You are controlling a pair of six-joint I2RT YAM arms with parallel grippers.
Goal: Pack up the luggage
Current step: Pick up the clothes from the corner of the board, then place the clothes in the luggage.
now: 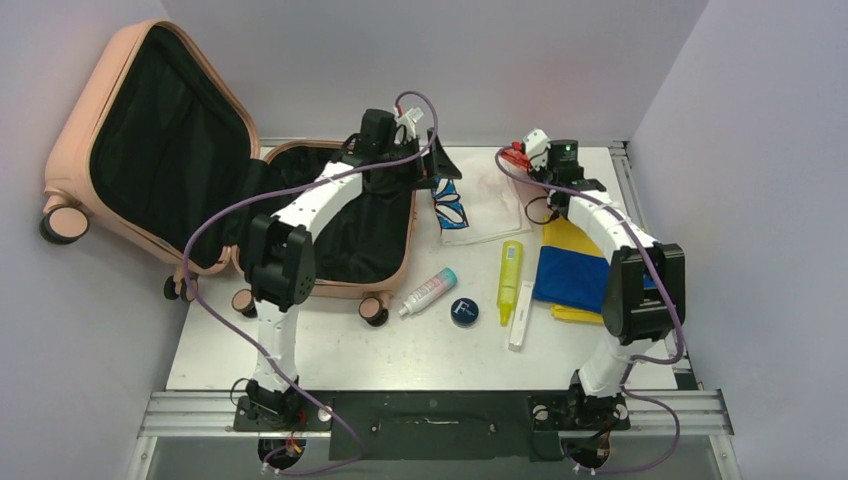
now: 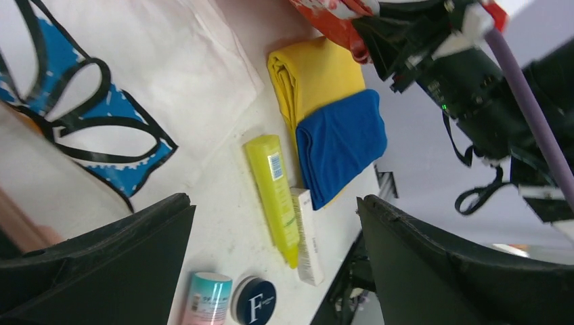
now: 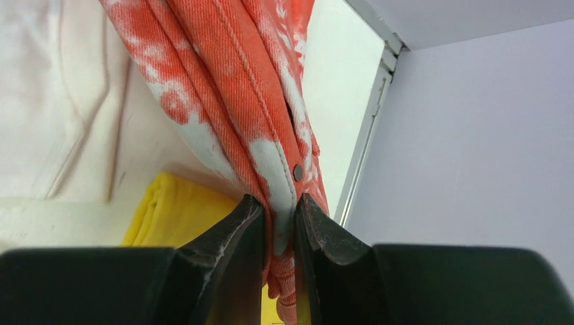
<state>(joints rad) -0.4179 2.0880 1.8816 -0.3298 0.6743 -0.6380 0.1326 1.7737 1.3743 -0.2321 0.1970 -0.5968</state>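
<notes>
The salmon-pink luggage (image 1: 78, 128) lies open at the left. Its lid leans on the left wall, and its black-lined lower half (image 1: 407, 250) sits on the table. My left gripper (image 1: 440, 168) (image 2: 274, 210) hovers open and empty just past that half's right edge, over a white cloth with a blue-and-black pattern (image 1: 465, 208) (image 2: 101, 122). My right gripper (image 1: 527, 152) (image 3: 279, 203) is at the back of the table, shut on an orange-and-white cloth (image 3: 230, 74) (image 2: 332, 17) that hangs from its jaws.
A folded blue cloth (image 1: 575, 272) (image 2: 342, 142) lies on a yellow one (image 1: 568, 235) (image 2: 315, 71) at the right. A yellow tube (image 1: 511, 265) (image 2: 274, 189), white box (image 1: 521, 312), round dark tin (image 1: 464, 311) and pink-teal tube (image 1: 428, 291) lie mid-table.
</notes>
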